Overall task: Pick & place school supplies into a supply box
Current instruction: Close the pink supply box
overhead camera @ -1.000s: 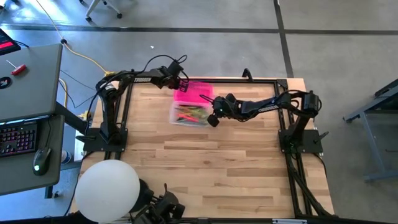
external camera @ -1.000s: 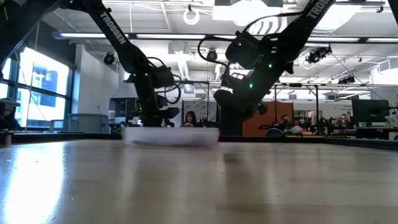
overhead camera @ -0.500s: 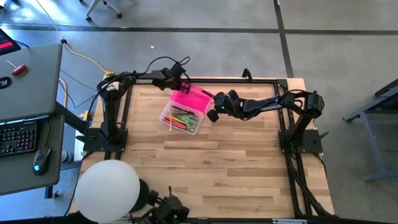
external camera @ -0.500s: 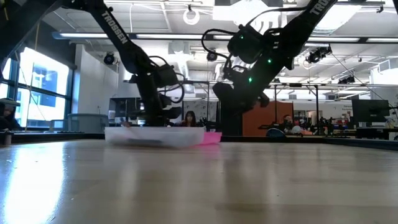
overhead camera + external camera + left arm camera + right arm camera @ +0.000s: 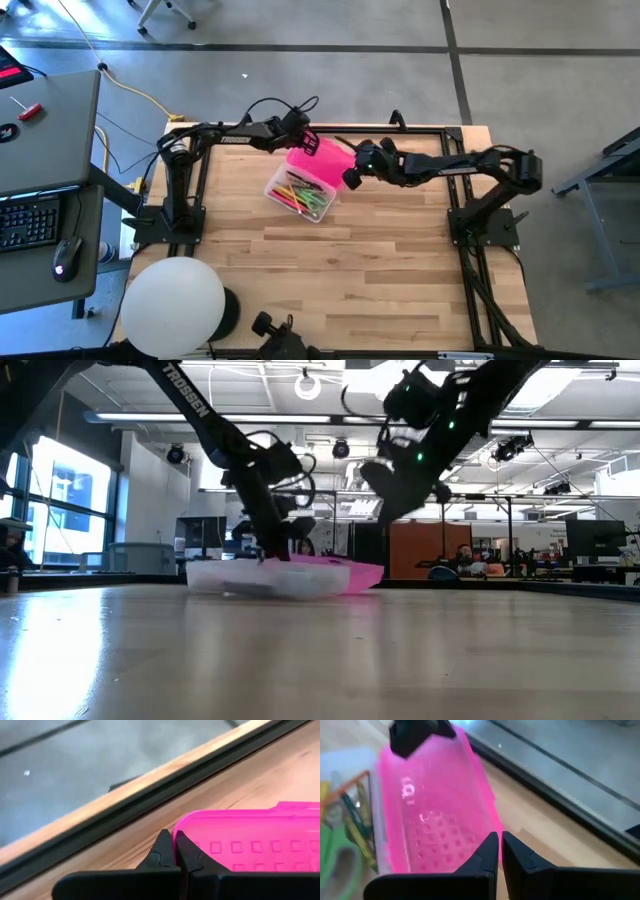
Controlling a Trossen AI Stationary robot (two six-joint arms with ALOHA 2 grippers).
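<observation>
The left gripper [image 5: 304, 141] pinches the pink lid [image 5: 322, 161] edge while the right gripper [image 5: 352, 178], fingers together, hovers beside the supply box [image 5: 298, 201], whose light, slippery plastic probably slides unless held by its rim.

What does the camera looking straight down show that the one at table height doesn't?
Only the high view shows the coloured pens and pencils lying inside the open supply box, plus a keyboard on a side desk. Only the low view shows the room behind, with ceiling lights. Both show the pink lid, the left claw at its far edge and the right claw beside it.
</observation>
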